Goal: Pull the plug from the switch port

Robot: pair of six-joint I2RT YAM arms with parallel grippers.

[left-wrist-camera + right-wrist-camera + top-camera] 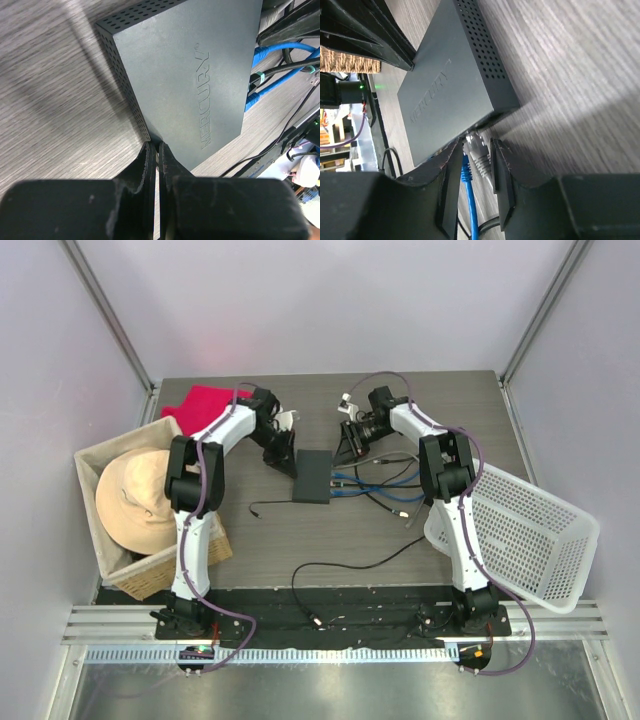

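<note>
Switch [312,476] lies flat near the middle of your tabletop [330,530], a little toward the far edge, with its port side facing the right edge. You can read raised lettering on its matte top in both wrist views, and the side walls are dotted with vent holes.

Your left pincer [156,150] is closed tight, fingers together with nothing between them. Its tips rest against the edge of the switch on the side away from the ports.

Your right pincer [475,145] stands partway open at the port side. A grey plug [481,162] sits between its fingers, nose at the switch's edge. You cannot tell whether either finger touches the plug, or whether the plug is seated in a port. A blue cable [467,190] runs just beside the grey plug, close against the other finger. More blue and black leads trail from the port side toward the right edge.

At the left edge you have a wicker basket [100,455] holding a straw hat [135,500]. A red cloth [205,400] lies by the far left corner. A white mesh basket [530,530] tilts over the right edge.
</note>
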